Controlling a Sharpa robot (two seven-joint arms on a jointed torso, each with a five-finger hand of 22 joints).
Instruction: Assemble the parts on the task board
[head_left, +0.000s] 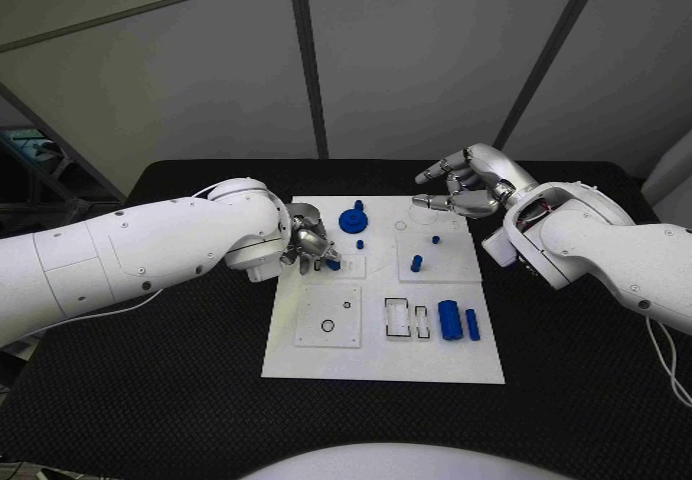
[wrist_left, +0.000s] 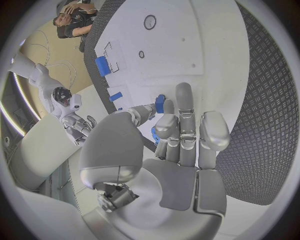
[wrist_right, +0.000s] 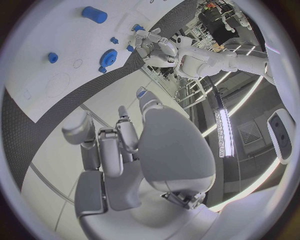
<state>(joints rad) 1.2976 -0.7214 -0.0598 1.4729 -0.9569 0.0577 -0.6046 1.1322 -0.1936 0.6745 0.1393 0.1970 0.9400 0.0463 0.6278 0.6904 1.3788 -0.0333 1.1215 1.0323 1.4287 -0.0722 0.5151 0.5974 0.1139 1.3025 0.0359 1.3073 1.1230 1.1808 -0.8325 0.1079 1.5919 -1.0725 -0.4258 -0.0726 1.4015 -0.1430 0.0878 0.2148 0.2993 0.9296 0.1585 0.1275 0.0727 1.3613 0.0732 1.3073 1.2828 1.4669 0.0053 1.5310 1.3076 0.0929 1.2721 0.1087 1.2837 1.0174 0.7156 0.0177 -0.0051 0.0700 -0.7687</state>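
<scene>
The white task board (head_left: 382, 355) lies mid-table. My left hand (head_left: 306, 245) hovers low over its left side, and thumb and a finger pinch a small blue part (head_left: 333, 264), also seen as the small blue part (wrist_left: 159, 103) at the fingertips (wrist_left: 184, 95). A blue gear (head_left: 353, 218), a short peg (head_left: 361, 243) and a taller peg (head_left: 417, 263) stand on the far half. A blue cylinder (head_left: 450, 320) and a blue bar (head_left: 472, 323) lie on the right side. My right hand (head_left: 464, 190) floats above the far right corner, fingers apart, holding nothing.
Flat white inset plates with ring outlines (head_left: 329, 318) and rectangular slots (head_left: 397, 317) cover the near half of the board. The black table (head_left: 173, 380) surrounds it. The right wrist view shows the gear (wrist_right: 109, 57) and the cylinder (wrist_right: 94, 14) far from my right hand (wrist_right: 119, 145).
</scene>
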